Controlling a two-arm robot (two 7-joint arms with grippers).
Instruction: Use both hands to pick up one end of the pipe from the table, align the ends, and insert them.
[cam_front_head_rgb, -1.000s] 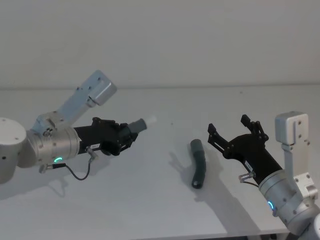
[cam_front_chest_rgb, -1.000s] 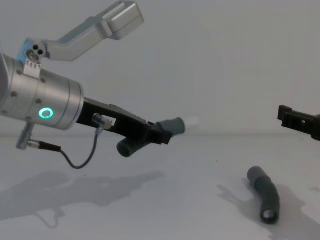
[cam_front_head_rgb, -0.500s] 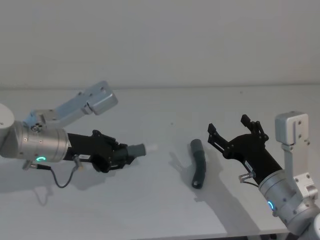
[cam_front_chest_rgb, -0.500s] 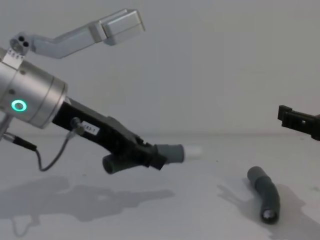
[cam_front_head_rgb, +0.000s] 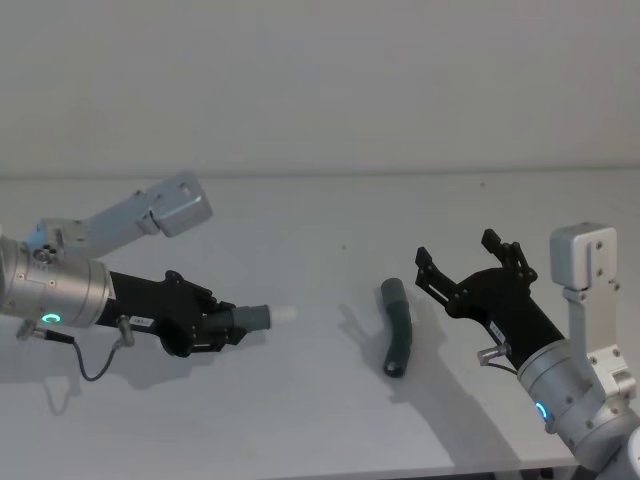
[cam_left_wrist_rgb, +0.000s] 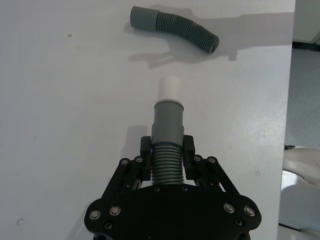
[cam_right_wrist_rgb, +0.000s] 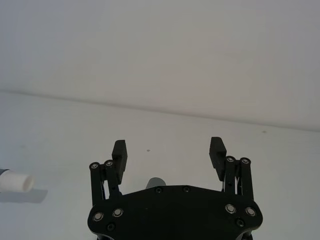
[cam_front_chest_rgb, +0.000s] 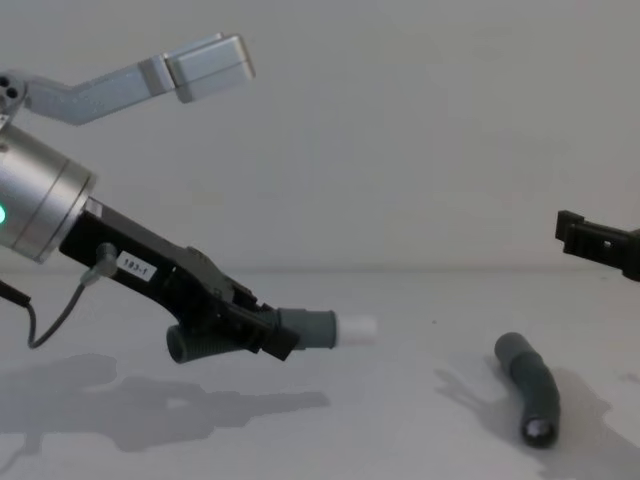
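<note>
At lower left, the left tool clenches the white-tipped hose piece; the other piece lies on the counter, just left of the wide-spread right tool.

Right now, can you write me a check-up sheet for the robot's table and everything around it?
Surface: whitish table, a few small marks seen.
Job's things: a grey hose piece with a white plug tip is held above the table; a second hose piece lies on the table, apart from it.
Clutter: nothing seen.
Grippers: left tool is shut on the ribbed middle of the grey hose piece; right tool is open and empty, near the second hose piece.
Cables: a thin black cable loops under the left arm.
Surroundings: plain pale wall.
</note>
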